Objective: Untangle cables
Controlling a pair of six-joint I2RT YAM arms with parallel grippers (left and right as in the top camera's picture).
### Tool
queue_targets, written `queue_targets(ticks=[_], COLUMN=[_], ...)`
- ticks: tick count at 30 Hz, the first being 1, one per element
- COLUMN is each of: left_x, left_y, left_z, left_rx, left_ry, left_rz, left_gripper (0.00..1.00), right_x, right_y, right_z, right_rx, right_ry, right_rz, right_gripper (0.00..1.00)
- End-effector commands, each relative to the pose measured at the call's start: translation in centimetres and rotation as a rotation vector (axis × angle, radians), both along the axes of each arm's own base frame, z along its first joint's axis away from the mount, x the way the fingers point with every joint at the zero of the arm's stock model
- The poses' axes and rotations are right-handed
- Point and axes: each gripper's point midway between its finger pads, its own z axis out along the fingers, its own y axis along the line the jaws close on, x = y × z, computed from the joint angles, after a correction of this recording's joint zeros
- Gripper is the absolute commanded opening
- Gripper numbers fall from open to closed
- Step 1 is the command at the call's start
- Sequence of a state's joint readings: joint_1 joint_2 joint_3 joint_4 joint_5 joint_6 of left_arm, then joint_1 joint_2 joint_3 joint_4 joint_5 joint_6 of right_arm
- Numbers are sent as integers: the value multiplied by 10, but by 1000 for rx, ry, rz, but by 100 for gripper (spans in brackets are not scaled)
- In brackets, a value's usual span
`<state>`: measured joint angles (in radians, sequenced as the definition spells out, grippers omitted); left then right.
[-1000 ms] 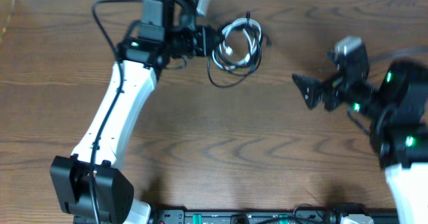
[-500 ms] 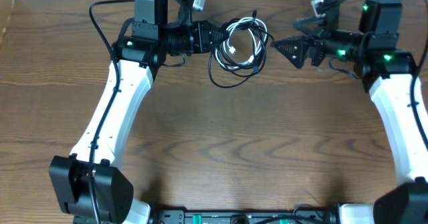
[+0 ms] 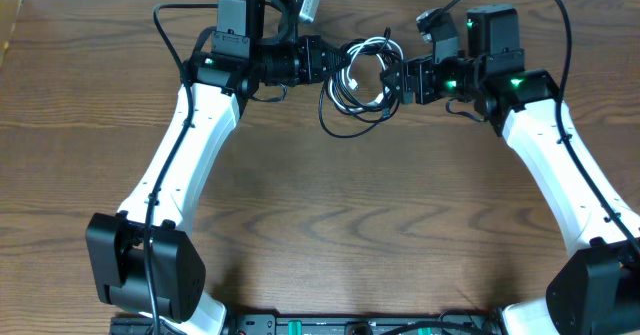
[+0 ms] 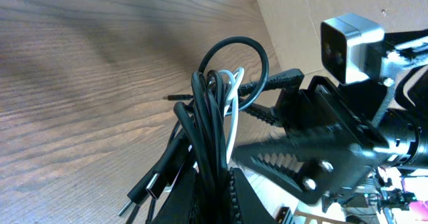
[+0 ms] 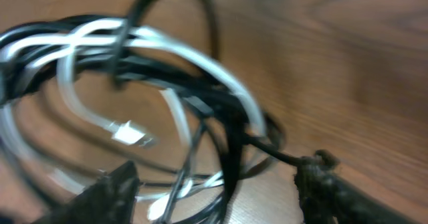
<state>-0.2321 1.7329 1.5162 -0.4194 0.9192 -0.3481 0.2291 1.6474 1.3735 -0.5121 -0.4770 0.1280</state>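
**Scene status**

1. Cables (image 3: 362,75): one tangled bundle, upper centre of the overhead view, held above the wooden table (image 3: 300,195). It sits btwn the two grippers.
2. Bundle makeup: several black strands plus one white cable (image 5: 200,57) looped through them. A white plug end (image 5: 127,134) lies inside the loops. Black plug ends (image 4: 144,187) hang at lower left of the left wrist view. One black loop (image 4: 234,47) stands up at top centre of that view.
3. Left gripper (image 3: 328,60): at the bundle's left edge, approx. level with it. Fingers pressed together, pinching the black strands. In the left wrist view the strands rise straight out of the clamp at bottom centre.
4. Right gripper (image 3: 397,80): at the bundle's right edge, facing the left one. Fingers (image 5: 110,190) spread apart, one at lower left and one at lower right of the right wrist view. Cable loops lie btwn and beyond them. Contact with the strands: cannot tell, view is blurred.
5. Both arms angle in from the lower corners of the overhead view.
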Motion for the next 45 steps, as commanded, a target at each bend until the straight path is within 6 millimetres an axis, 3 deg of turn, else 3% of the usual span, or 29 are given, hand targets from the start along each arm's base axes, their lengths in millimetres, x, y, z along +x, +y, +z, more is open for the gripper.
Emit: queue_targets(ticks=[1,8,18,23,25,29,35,40,45], left_x=[-7,-14,-17,-16,-7,12,28,47,45], left_y=[-6,-17,-22,-26,-25,-7,24,56,73], left_z=[9,8,9,26,44,65,67,53,22], left_rx=[-36,-35,-48,-115,-139,-141,-117,-42,87], left_ry=[18,21,49,38,-49,-142,-176,-166,-105], left_rz=[-29,-55,-56,-70,-55,36,115,247,302], left_gripper=[7,7,8,7,8,8,7,8,7], right_x=[14,11,13,13,9,-2,-24,-44,-56], right_y=[-16,-12,-15,-24,-35,-53,-66,-72,-83], right_z=[-7,-21,-56,-69,-74,-84,-96,-104,-108], right_rx=[-75,-112,-136,-165,-195,-231,-311,-366,-423], right_ry=[18,53,157,199,228,300,372,444,489], right_rz=[-169,-199,-253,-318,-358,-387,-334,-314,-329], right_gripper=[59,49,36,23,14,1,1,1,1])
